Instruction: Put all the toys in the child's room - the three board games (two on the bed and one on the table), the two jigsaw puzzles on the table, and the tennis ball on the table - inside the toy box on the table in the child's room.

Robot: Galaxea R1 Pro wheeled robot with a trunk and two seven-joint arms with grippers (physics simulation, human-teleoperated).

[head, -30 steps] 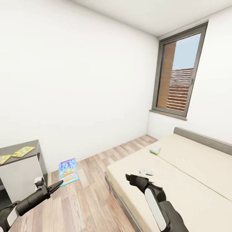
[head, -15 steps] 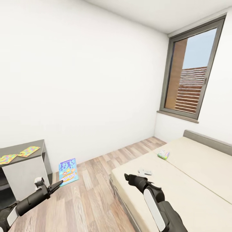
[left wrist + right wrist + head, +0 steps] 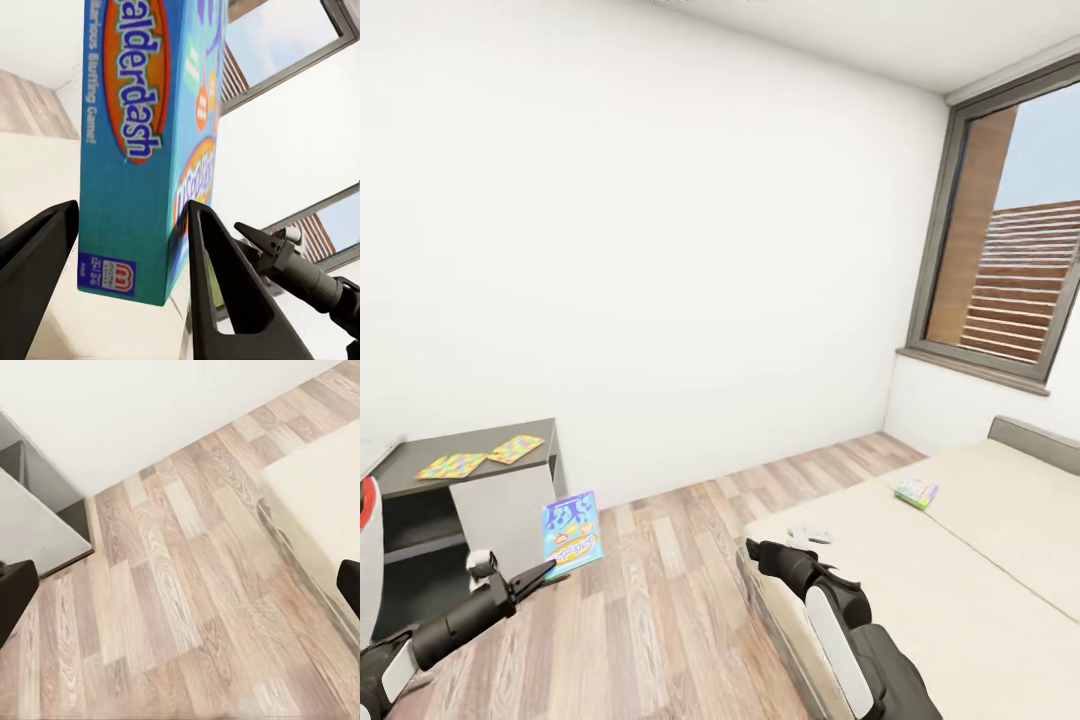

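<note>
**One game in my grip, one on the bed, two puzzles on the side unit**

White walls and plank flooring (image 3: 680, 590) surround me, with a window (image 3: 1010, 250) at two o'clock. At nine o'clock stands the dark grey side unit (image 3: 470, 455); two jigsaw puzzles lie flat on its top, one (image 3: 452, 465) just beside the other (image 3: 515, 448).

My left gripper (image 3: 127, 247) is clenched on one blue board game (image 3: 146, 135), a finger against each broad face, the box standing upright with "Balderdash" lettering along it. From the head view it shows at eight o'clock above the floor.

At four o'clock lies the beige bed (image 3: 980, 560), and a second board game (image 3: 916, 491), white-green, rests flat on the mattress near the grey headboard (image 3: 1035, 443).

My right gripper (image 3: 180, 592) hangs spread wide and empty above the flooring, beside the bed's edge.
</note>
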